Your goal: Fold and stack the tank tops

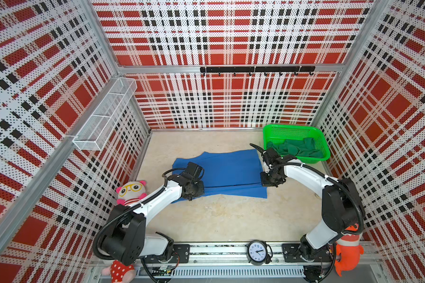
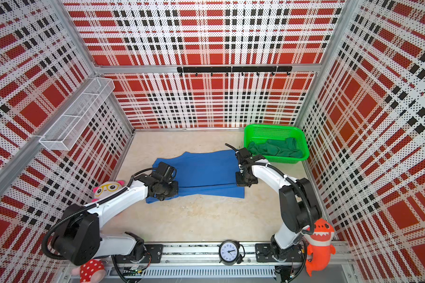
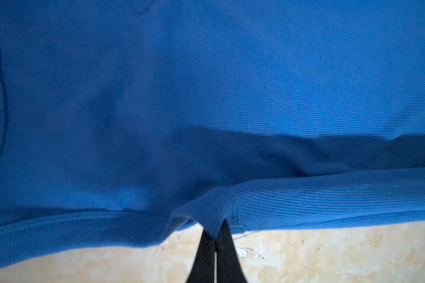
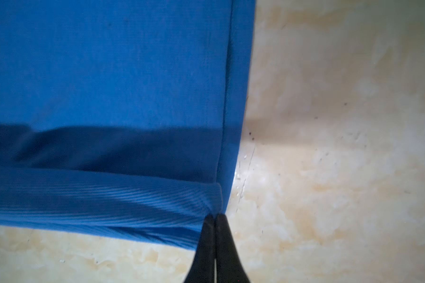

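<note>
Royal blue cloth fills the middle of both top views. The blue tank top (image 1: pixel 228 169) (image 2: pixel 206 172) lies spread on the beige marbled table (image 1: pixel 231 220), a little below the centre of the frame. Its near edge is doubled up into a raised strip.

The left gripper (image 3: pixel 216 232) is at the lower left part of the garment in the top views. In the left wrist view its black jaws are pressed together, with a peak of ribbed blue fabric pinched between the tips and held clear of the table. The right gripper (image 4: pixel 216 216) is at the garment's right edge, just left of the basket (image 1: pixel 290 128). In the right wrist view its jaws are also squeezed closed, nipping the corner where the raised strip meets the side hem. Between the two grips the strip casts a dark shadow on the flat cloth beyond it.

The dark green tank top (image 1: pixel 295 148) lies crumpled inside the bright green mesh basket, at the right of the frame by the back wall and apart from the blue one.

A pink plush toy (image 1: pixel 131 191) stands at the table's left edge. A small black clock (image 1: pixel 257 252) sits at bottom centre, and an orange shark toy (image 1: pixel 347 250) is at the lower right.
</note>
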### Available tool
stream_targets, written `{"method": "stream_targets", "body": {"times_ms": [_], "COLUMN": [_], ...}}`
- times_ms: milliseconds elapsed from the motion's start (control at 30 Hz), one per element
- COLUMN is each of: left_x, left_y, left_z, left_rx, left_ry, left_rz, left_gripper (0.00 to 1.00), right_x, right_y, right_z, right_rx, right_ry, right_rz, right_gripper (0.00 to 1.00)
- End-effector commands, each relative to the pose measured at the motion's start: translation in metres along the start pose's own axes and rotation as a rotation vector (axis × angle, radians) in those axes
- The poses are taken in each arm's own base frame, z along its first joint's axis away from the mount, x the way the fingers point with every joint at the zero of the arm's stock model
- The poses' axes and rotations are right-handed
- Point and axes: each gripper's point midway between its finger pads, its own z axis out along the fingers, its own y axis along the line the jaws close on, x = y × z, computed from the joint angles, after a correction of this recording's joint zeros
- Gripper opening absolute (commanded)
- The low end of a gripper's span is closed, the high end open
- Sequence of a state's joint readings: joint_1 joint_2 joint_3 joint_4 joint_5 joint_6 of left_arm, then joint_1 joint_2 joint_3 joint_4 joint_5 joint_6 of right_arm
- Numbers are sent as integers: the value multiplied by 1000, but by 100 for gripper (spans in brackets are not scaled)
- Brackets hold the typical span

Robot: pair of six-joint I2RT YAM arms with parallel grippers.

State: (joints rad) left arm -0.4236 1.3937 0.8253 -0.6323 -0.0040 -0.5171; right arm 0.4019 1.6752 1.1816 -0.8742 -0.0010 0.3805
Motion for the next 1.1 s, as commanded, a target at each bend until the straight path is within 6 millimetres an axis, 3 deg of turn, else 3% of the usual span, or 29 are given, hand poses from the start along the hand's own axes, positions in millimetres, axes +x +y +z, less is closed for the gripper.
{"method": "stream_targets", "body": {"times_ms": [0,367,567,633,733,833,967,1067], "left_x": [-13,-46,-57,-63,-74,-89,-89,-67], "left_y": [-6,-17,-16,-15,-13,-11,0,19], "left_z": [8,28,41,44,42,26,-7,-23], "left_rx": [2,-7,-13,-16,-23,-40,-72,-87], "left_ry": [11,35,55,55,44,12,-33,-31], "left_rz": [80,145,166,170,173,175,140,80], "left_gripper": [0,0,2,12,41,54,59,60], "right_x": [-18,-72,-91,-97,-109,-117,-103,-80], "right_y": [-10,-24,-30,-29,-27,-28,-31,-21], "right_z": [4,8,22,25,21,6,-15,-22], "right_rx": [40,120,142,143,143,149,141,59], "right_ry": [-16,-65,-59,-72,-116,-167,-196,-201], "right_rz": [-23,-39,-47,-55,-59,-61,-40,-11], "right_gripper": [2,2,4,8,23,42,49,49]}}
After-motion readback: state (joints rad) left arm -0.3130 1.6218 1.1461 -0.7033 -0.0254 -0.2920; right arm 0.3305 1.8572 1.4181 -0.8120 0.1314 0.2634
